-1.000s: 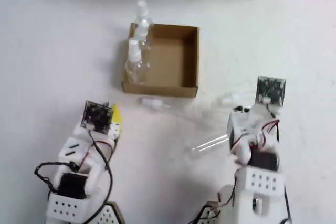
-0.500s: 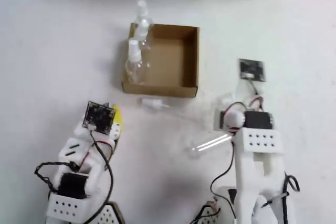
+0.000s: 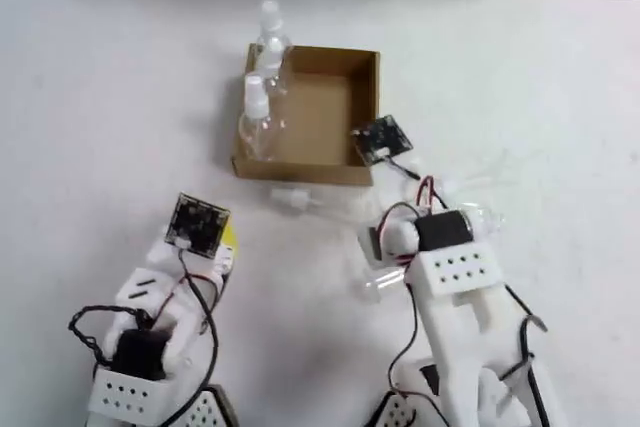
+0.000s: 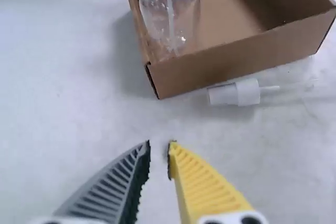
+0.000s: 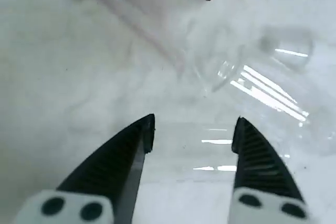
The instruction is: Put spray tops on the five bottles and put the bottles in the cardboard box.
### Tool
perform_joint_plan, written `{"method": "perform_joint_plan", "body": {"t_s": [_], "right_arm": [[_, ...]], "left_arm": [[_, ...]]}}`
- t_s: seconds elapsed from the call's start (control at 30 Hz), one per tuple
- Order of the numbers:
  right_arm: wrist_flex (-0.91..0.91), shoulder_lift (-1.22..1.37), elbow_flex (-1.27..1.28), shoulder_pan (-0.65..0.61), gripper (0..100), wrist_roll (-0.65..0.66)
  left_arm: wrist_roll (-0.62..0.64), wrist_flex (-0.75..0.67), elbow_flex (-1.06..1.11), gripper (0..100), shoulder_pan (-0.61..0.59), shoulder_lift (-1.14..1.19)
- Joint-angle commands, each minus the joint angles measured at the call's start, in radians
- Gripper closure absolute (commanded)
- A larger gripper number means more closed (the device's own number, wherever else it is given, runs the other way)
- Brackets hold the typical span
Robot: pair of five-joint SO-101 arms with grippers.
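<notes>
Right wrist view, bottle [image 5: 254,85]: clear, lying on its side on the table [image 5: 63,77], just ahead of the right gripper [image 5: 194,127] and off to one side of its span. Whether the neck is bare cannot be told.
Second bottle [image 3: 375,285]: clear, also on its side, partly under the right arm.
Bottle handling (judged): thin clear plastic, apparently empty, so light. The wall is slick, it will roll when nudged, and it dents under a hard squeeze.
Bottle grip point (judged): across the round body at mid-length with moderate force. Keep clear of the neck so a top can be fitted.
Spray top [image 4: 234,93]: loose on the table, just in front of the front wall of the box [image 4: 236,61], with its thin tube lying along that wall.
Spray top handling (judged): small and light, with a rigid head and a flexible tube. Take it by the head or collar, never by the tube.
Box: open and upright, near both loose bottles.
Capped bottles [image 3: 256,122]: at least two, standing inside along one side wall.
Right gripper: fingers spread wide, holding nothing. It slants down toward the table and points at the near corner of the box.
Right arm: stretched forward over the table between the two loose bottles.
Left gripper [image 4: 159,148]: fingers almost together with a slim gap between the tips, holding nothing. It is low over the table, short of the box, and aimed at the front wall.
Left arm: folded back close to its base, apart from the bottles.
</notes>
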Motion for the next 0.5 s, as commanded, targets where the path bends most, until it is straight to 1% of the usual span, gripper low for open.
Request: {"method": "perform_joint_plan", "body": {"t_s": [0.0,0.13,0.23,0.3,0.4,0.47], "right_arm": [[-0.061,0.107,-0.072,-0.007,76.9,0.066],[-0.12,0.269,-0.124,-0.008,76.9,0.155],[-0.16,0.357,-0.146,-0.015,76.9,0.178],[-0.183,0.406,-0.155,-0.036,77.3,0.178],[-0.222,0.46,-0.155,-0.053,83.2,0.178],[-0.254,0.486,-0.155,-0.067,88.8,0.178]], "left_arm": [[-0.003,0.054,-0.044,93,0.028,-0.012],[-0.003,0.061,-0.044,93,0.03,-0.012],[-0.003,0.063,-0.044,93,0.03,-0.012],[-0.003,0.091,-0.057,93,0.035,0.002],[-0.005,0.129,-0.104,93,0.062,0.09],[-0.009,0.1,-0.13,93,0.054,0.176]]}}
